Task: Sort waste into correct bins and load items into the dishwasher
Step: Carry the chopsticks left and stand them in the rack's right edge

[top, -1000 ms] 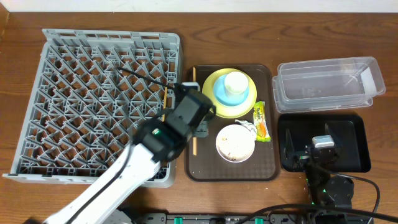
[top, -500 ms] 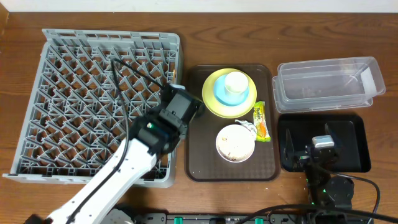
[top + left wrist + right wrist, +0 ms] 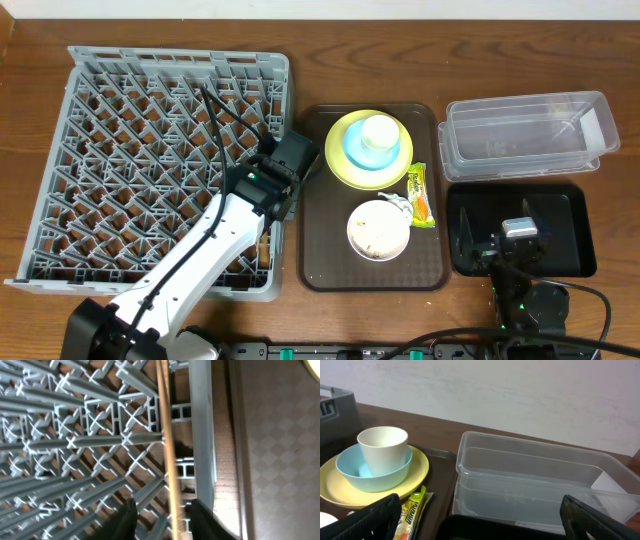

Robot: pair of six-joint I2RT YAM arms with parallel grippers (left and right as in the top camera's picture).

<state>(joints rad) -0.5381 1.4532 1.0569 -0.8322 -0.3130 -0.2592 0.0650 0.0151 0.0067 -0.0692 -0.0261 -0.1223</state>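
Observation:
My left gripper (image 3: 283, 175) hangs over the right edge of the grey dishwasher rack (image 3: 180, 57). In the left wrist view its jaws (image 3: 164, 510) stand apart, and the wooden chopsticks (image 3: 165, 435) run between them along the rack's wall, with a gap on each side. On the brown tray sit a yellow-green plate (image 3: 340, 165), a light blue bowl (image 3: 355, 150) and a white cup (image 3: 379, 131), stacked. Nearby are a white bowl (image 3: 378, 230) with scraps, a tissue (image 3: 398, 203) and a snack wrapper (image 3: 419, 195). My right gripper (image 3: 500, 240) is wide open over the black tray (image 3: 570, 230).
The brown serving tray (image 3: 325, 250) lies between the rack and the bins. The clear tub (image 3: 520, 140) stands behind the black tray at the right. The left arm stretches across the rack's front right corner.
The left gripper moved left from the brown tray to the rack's right edge with the chopsticks. Its jaws have parted from them. The right arm has not moved.

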